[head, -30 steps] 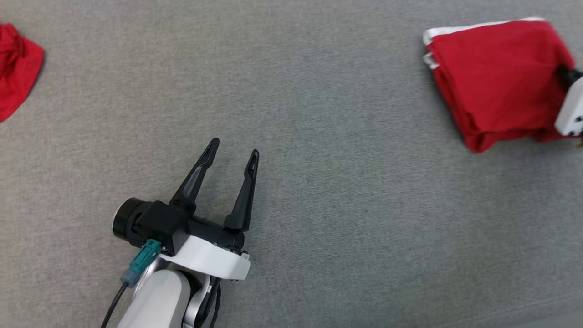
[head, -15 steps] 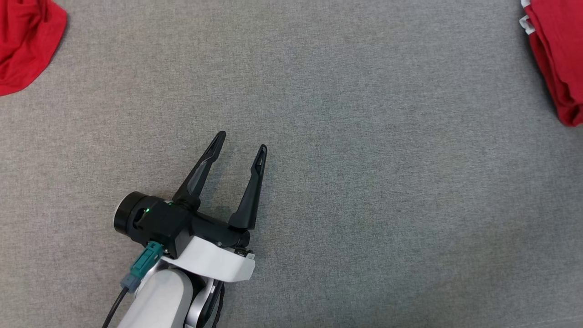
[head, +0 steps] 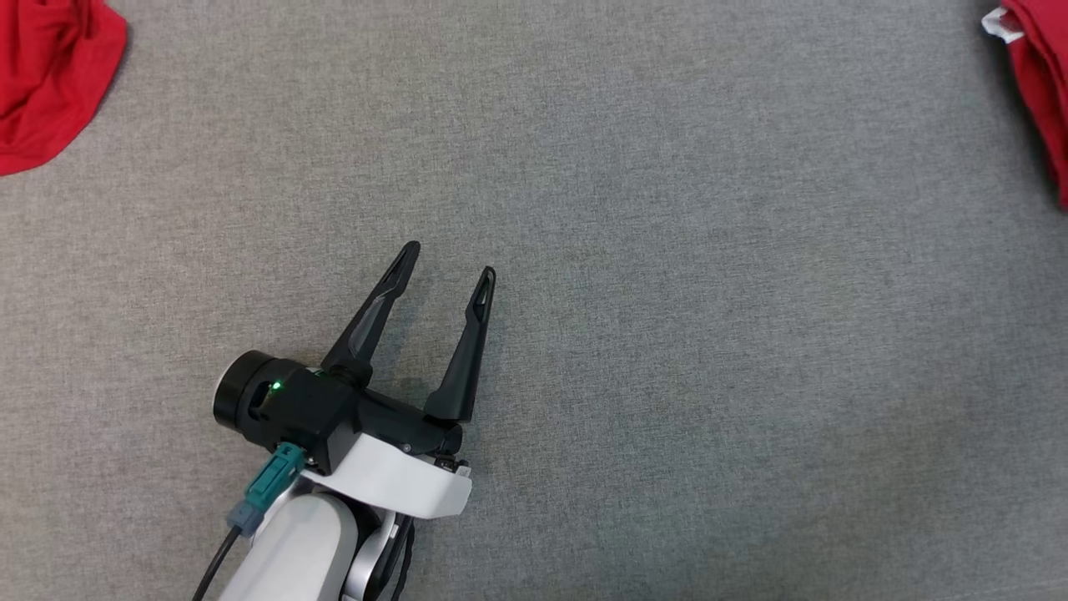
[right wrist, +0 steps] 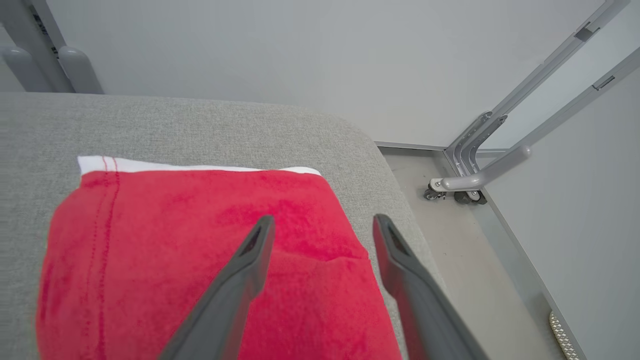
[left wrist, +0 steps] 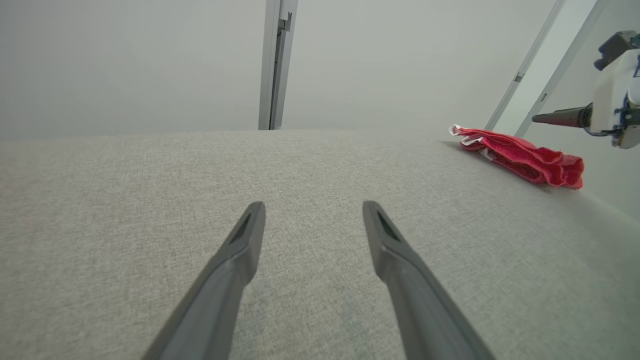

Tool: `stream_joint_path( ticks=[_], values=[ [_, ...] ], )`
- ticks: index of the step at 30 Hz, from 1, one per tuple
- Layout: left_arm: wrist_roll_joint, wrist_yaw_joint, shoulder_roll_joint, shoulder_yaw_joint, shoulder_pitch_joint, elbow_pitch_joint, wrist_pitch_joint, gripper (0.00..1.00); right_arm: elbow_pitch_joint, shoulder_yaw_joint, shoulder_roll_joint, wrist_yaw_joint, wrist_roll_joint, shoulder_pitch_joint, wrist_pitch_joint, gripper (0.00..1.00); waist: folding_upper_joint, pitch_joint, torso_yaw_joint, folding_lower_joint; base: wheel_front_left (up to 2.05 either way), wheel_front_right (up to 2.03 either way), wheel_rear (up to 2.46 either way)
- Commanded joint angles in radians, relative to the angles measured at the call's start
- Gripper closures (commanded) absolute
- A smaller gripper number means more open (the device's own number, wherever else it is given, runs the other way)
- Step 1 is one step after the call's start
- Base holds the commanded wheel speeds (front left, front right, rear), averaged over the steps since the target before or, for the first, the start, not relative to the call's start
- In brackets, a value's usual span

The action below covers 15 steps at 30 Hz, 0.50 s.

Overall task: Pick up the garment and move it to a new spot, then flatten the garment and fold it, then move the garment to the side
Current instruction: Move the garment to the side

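Right wrist view has the right gripper (right wrist: 324,220), its 2 fingers apart, above the folded red garment (right wrist: 175,240) lying free by the grey table (right wrist: 200,125) edge, so folding and moving aside look done; the left gripper (head: 449,259) is likewise spread and empty.

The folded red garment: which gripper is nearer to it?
Right. The right gripper is open directly over the folded red garment; the left gripper hovers far to its left, above the grey surface.
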Motion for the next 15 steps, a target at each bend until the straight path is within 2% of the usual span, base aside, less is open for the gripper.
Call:
stream_joint_path(
  ticks=[1, 9, 15],
  values=[
    [-0.001, 0.005, 0.007, 0.001, -0.017, 0.001, -0.004, 0.0, 0.004, -0.007, 0.009, 0.0, -0.012, 0.016, -0.009, 0.0, 0.0, -0.008, -0.002, 0.0, 0.0, 0.0, 0.0],
    [-0.028, 0.011, 0.004, 0.018, 0.008, 0.035, -0.022, 0.0, 0.001, -0.027, 0.085, 0.0, -0.021, 0.037, -0.083, 0.0, 0.0, -0.085, -0.011, 0.0, 0.0, 0.0, 0.0],
    [-0.06, 0.026, 0.004, 0.056, 0.034, 0.097, -0.043, 0.0, -0.033, 0.018, 0.162, 0.0, -0.022, 0.078, -0.121, 0.0, 0.0, -0.19, -0.02, 0.0, 0.0, 0.0, 0.0]
  ],
)
